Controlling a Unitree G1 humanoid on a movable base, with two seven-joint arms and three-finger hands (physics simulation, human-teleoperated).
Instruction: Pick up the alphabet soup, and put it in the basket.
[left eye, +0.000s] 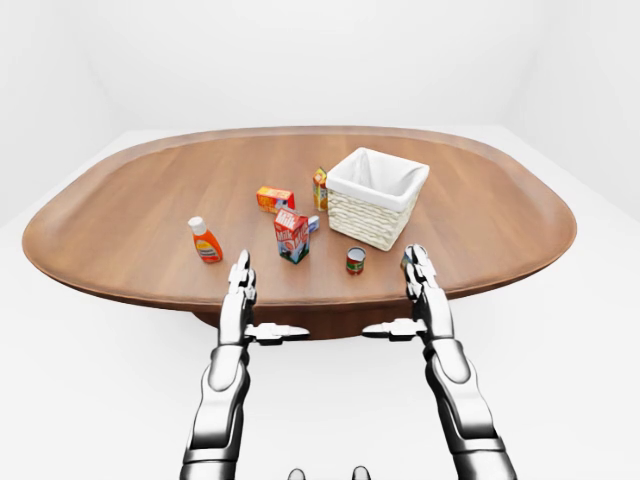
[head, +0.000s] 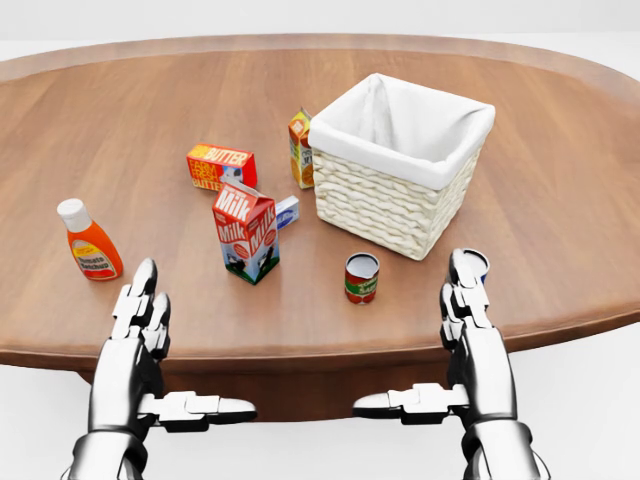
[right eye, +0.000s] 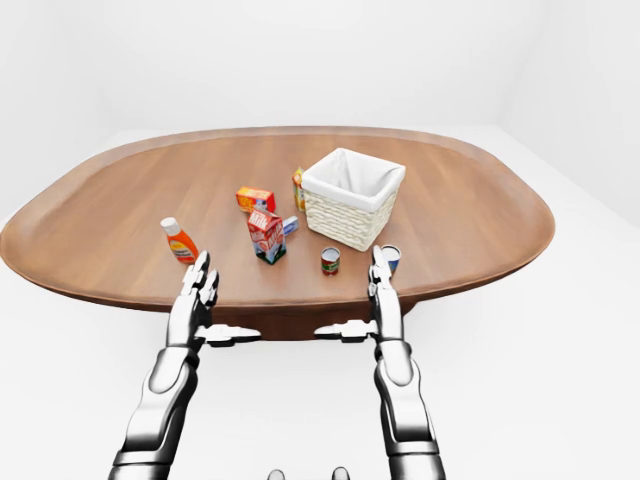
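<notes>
The alphabet soup (head: 361, 277), a small can with a blue label, stands upright on the wooden table (head: 120, 130), partly hidden by my right fingers, below the basket's right part in the head view. The woven basket (head: 385, 205) with a white cloth lining stands right of the table's middle. My left hand (head: 143, 300) is open, fingers stretched flat over the table's near edge, well left of the can. My right hand (head: 466, 288) is open too, in front of the can and below the basket. Neither hand touches anything.
A milk carton (head: 246, 232) stands left of the can, with a small blue-white box (head: 287, 210) behind it. Also on the table are a butter box (head: 220, 166), an orange carton (head: 300, 148) against the basket, and a ketchup bottle (head: 88, 243). A second can (right eye: 391, 257) with a red and green label stands left of the soup.
</notes>
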